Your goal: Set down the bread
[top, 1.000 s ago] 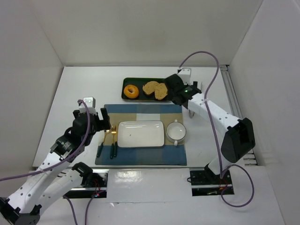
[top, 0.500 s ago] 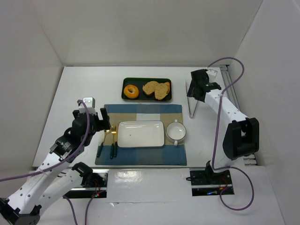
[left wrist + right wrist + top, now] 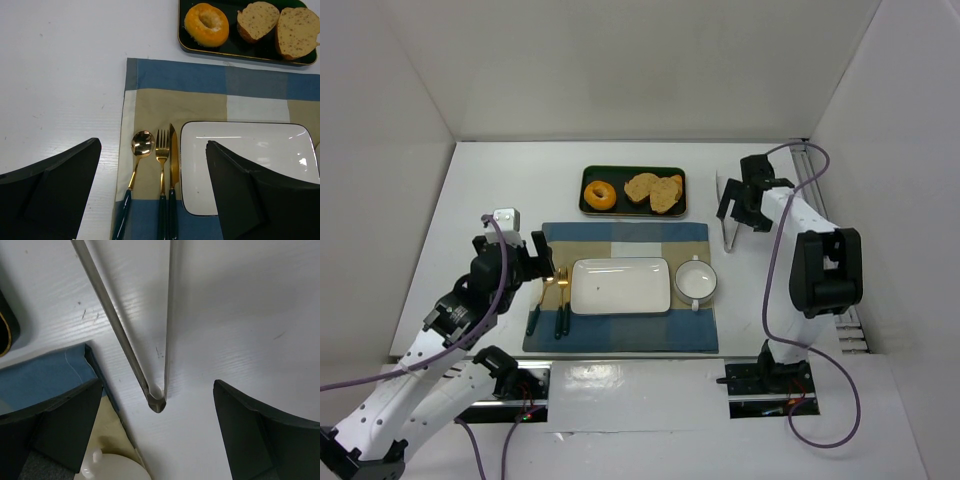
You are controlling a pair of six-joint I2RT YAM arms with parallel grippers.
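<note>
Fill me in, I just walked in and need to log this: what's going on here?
Nothing is being held right now. The right hand hangs open over the metal tongs, which lie on the table beside the placemat. The bread lies in the dark tray at the back, next to a rounder slice and a doughnut. The white plate is bare. The left hand is open above the cutlery.

Bright, even, soft-shadowed light; sharp frames, faint tabletop glare.
</note>
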